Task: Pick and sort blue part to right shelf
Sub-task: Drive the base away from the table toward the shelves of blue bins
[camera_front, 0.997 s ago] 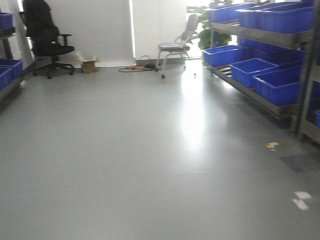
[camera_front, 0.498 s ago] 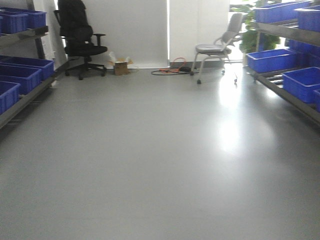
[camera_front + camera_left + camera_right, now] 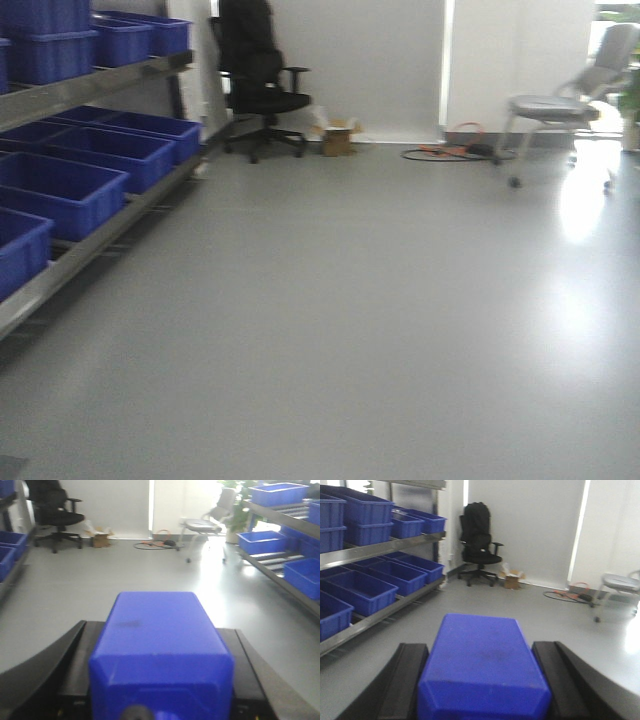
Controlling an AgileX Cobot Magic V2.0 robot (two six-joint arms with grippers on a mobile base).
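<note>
Lining grey floor (image 3: 125, 575): shelf (image 3: 282, 516), blue bins (image 3: 260, 541), chair (image 3: 55, 515).

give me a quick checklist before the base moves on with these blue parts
1. Left tool shut on its blue part: ok.
2. Right tool shut on second blue part: ok.
3. Front view faces right shelf: not ok; it shows the left shelf.
4. Floor ahead open: ok; black chair and cables sit by the far wall.
5. Free bin on the goal shelf: cannot tell.
</note>
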